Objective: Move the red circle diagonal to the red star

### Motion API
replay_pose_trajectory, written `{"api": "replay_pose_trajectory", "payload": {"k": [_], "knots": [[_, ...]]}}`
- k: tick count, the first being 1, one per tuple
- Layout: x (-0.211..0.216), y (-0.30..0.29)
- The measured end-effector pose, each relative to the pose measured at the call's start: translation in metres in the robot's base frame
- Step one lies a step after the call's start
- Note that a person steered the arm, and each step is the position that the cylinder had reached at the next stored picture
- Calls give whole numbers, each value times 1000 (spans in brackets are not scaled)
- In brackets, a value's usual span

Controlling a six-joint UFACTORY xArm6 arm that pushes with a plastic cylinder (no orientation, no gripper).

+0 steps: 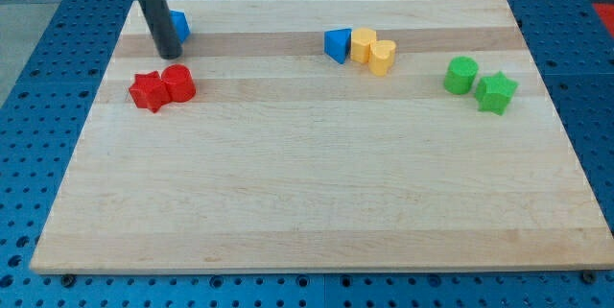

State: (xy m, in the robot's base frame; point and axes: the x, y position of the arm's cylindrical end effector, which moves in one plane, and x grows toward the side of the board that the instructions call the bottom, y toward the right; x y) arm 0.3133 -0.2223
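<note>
At the view's left, the red star [147, 90] and the red circle [178, 83] sit side by side on the tabletop [307, 202], touching, the circle at about 3 o'clock of the star. The end effector is a bare rod with no jaws; it holds nothing, and my tip [171, 56] rests just beyond the red circle, at roughly 12 o'clock of it, close but with no contact that can be confirmed. The circle therefore lies toward 6 o'clock from my tip. A blue block [181, 27], partly hidden behind the rod, stands at about 1 o'clock of my tip. In judgement, the circle must leave the star's row, so a push toward 6 o'clock from this position would suit, with the risk of dragging the star along. Farther right stand a blue block [337, 44] with two yellow blocks [373, 52], then a green cylinder [461, 75] and a green star [496, 92], all well apart from the work
</note>
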Motion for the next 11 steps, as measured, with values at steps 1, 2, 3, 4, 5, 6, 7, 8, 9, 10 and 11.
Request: {"api": "replay_pose_trajectory", "payload": {"k": [1, 2, 3, 4, 5, 6, 7, 8, 9, 10, 11], "knots": [[5, -4], [20, -5], [33, -8], [56, -9], [64, -3], [64, 14], [68, 28], [95, 32], [101, 42], [83, 43], [69, 45]]}}
